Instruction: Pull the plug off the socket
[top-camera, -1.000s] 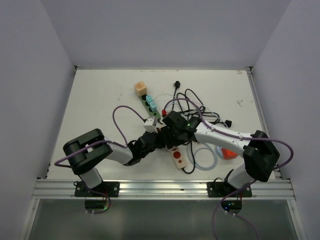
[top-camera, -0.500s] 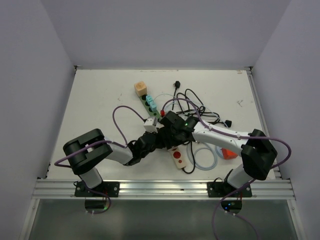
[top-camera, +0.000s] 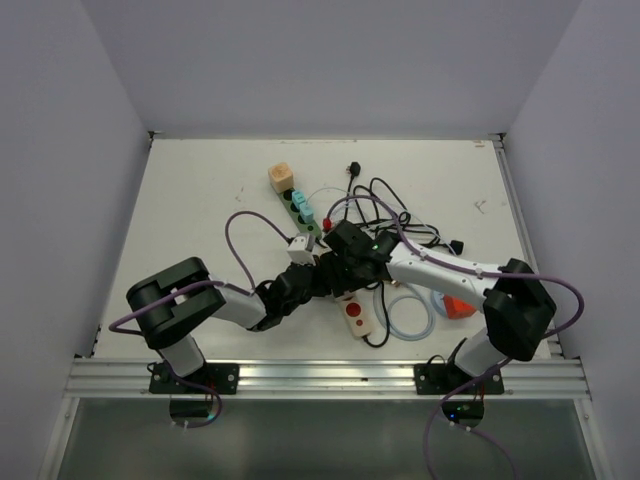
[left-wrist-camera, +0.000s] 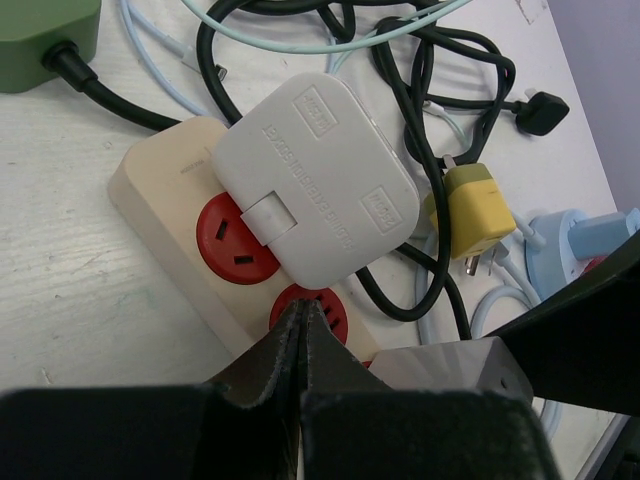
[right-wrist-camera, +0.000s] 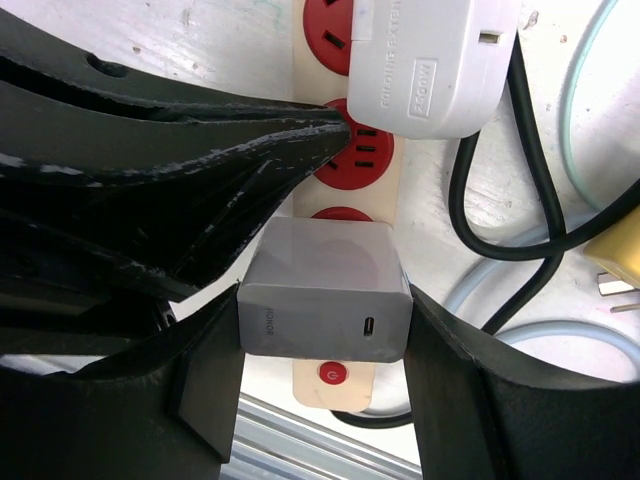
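Observation:
The plug (right-wrist-camera: 320, 290) is a pale grey charger cube standing over the cream power strip (right-wrist-camera: 330, 385), between a red socket (right-wrist-camera: 365, 155) and the red power button. My right gripper (right-wrist-camera: 325, 335) is shut on the cube, one finger on each side. Whether its prongs still sit in the socket is hidden. My left gripper (left-wrist-camera: 300, 310) is shut with nothing in it, its tips pressed onto the strip (left-wrist-camera: 160, 190) at a red socket. In the top view both grippers (top-camera: 335, 262) (top-camera: 318, 275) meet over the strip (top-camera: 354, 315).
A large white adapter (left-wrist-camera: 315, 190) is plugged in just beyond the left tips. Black cables (top-camera: 390, 210), a yellow plug (left-wrist-camera: 470, 205) and a pale blue cable coil (top-camera: 410, 310) lie to the right. A green strip (top-camera: 300, 215) and a wooden cube (top-camera: 281, 178) lie further back.
The right arm swayed very slightly left and back. Both grips look the same.

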